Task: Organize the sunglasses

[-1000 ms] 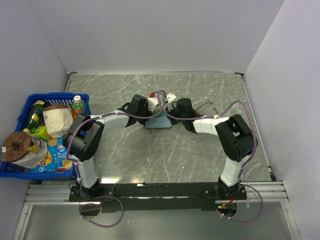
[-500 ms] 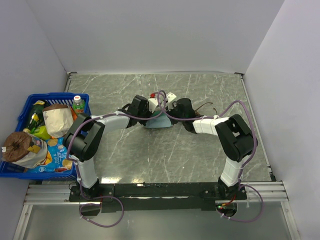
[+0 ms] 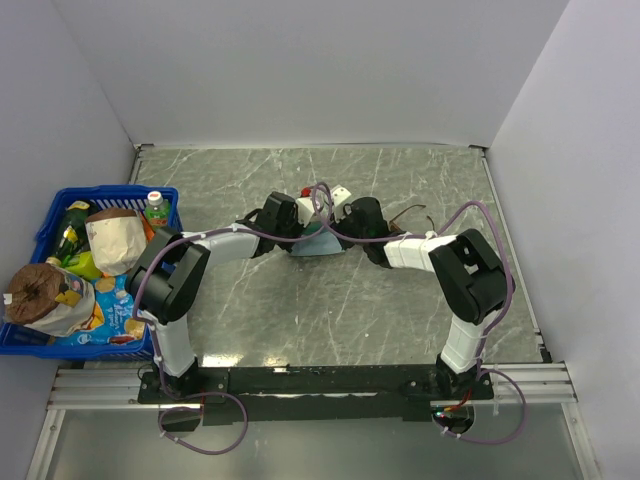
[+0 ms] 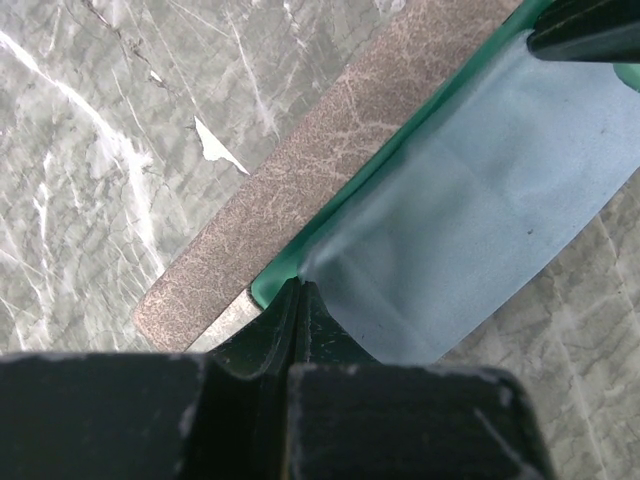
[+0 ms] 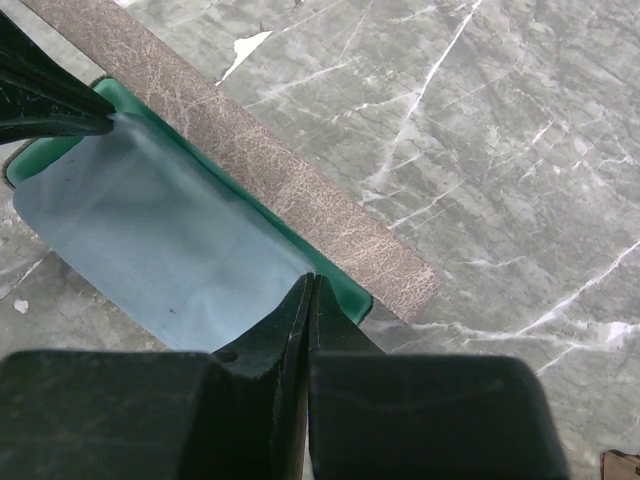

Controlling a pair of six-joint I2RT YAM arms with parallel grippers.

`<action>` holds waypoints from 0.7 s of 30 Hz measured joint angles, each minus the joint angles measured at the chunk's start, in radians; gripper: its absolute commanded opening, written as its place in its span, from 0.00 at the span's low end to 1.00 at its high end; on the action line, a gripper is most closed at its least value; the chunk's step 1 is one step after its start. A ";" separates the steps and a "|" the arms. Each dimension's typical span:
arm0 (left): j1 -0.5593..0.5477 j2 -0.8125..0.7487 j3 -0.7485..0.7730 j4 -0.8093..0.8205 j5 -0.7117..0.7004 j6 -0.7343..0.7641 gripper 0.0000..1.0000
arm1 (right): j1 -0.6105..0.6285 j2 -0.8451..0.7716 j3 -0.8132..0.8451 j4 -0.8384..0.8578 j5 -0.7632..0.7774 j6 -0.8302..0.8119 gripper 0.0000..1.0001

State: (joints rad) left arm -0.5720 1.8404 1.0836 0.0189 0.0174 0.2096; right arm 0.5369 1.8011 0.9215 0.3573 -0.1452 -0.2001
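Left gripper (image 4: 297, 290) and right gripper (image 5: 310, 285) each pinch a cloth (image 4: 480, 200) corner. Sunglasses (image 3: 412, 212) look light and fragile; you grip the frame, not the lenses.

One grey-brown rectangular case with teal lining (image 4: 300, 190), one light blue square cloth (image 4: 480, 210) and one pair of thin brown-framed sunglasses (image 3: 413, 212). One blue plastic basket (image 3: 110, 190) stands on one grey marbled tabletop (image 3: 300, 310). Two black tools: the left tool (image 4: 300, 290) and the right tool (image 5: 308, 285).

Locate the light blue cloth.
Mid-table in the top view, the light blue cloth sits over the open teal-lined case, pinched at two corners by the left gripper and right gripper.
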 measured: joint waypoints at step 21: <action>-0.015 -0.013 -0.012 0.032 -0.041 0.010 0.01 | 0.004 0.000 -0.006 0.006 0.026 0.000 0.00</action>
State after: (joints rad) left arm -0.5869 1.8278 1.0714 0.0505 -0.0238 0.2195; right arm 0.5411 1.8011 0.9150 0.3634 -0.1192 -0.2001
